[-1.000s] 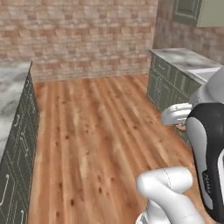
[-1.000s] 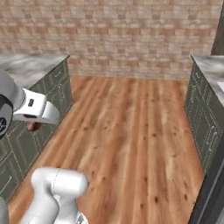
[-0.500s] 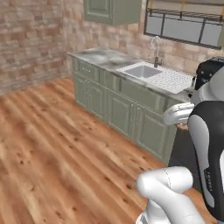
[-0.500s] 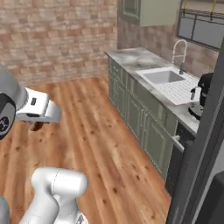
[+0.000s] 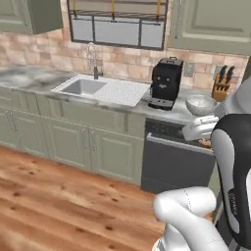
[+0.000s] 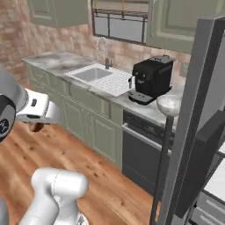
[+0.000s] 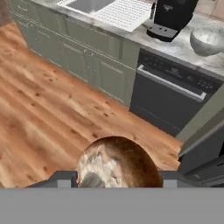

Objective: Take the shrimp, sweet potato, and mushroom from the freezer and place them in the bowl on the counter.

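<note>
One gripper [image 7: 117, 180], jaws closed around a round brown-and-white mushroom [image 7: 117, 162], held above the wooden floor [image 7: 48, 100]. One whitish-grey bowl [image 7: 208, 40] on the marbled counter [image 5: 29, 77], beside the black coffee machine [image 5: 165, 82], above the dark dishwasher [image 7: 168, 96].

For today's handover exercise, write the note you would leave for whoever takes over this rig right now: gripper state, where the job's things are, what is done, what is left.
Gripper: shut on a round brown-and-white lump, probably the mushroom.
Bowl: on the counter, right of the black coffee machine, above the dishwasher; its contents cannot be told from here.
Freezer: door open, at the right of the right base view.
Done: one item taken out.
Left: carry it to the bowl and release; shrimp and sweet potato status unknown, so check the bowl and freezer.
</note>
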